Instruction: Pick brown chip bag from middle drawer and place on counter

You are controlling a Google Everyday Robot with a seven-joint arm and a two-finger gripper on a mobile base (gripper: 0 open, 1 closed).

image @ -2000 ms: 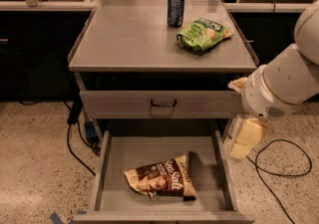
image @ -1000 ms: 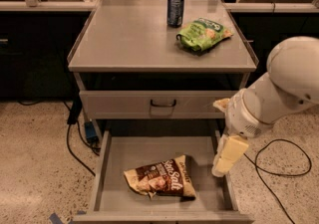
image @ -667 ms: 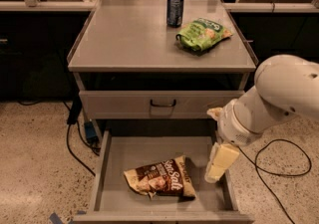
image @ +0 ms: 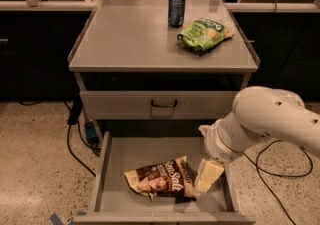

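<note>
The brown chip bag [image: 161,179] lies flat on the floor of the open middle drawer [image: 125,156], toward the front centre, "Sea Salt" lettering showing. My gripper [image: 206,177], cream-coloured, hangs from the white arm [image: 265,124] and reaches down into the drawer at the bag's right edge, touching or just beside it. The counter [image: 125,34] is the flat grey cabinet top above.
A dark blue can [image: 176,9] and a green chip bag [image: 204,34] sit at the counter's back right. A closed drawer with a dark handle [image: 164,103] is just above the open one. Black cables [image: 75,139] trail on the floor at both sides.
My arm has swung left and down from outside the drawer's right wall, bringing the gripper into the drawer next to the brown bag. The bag has not moved.
</note>
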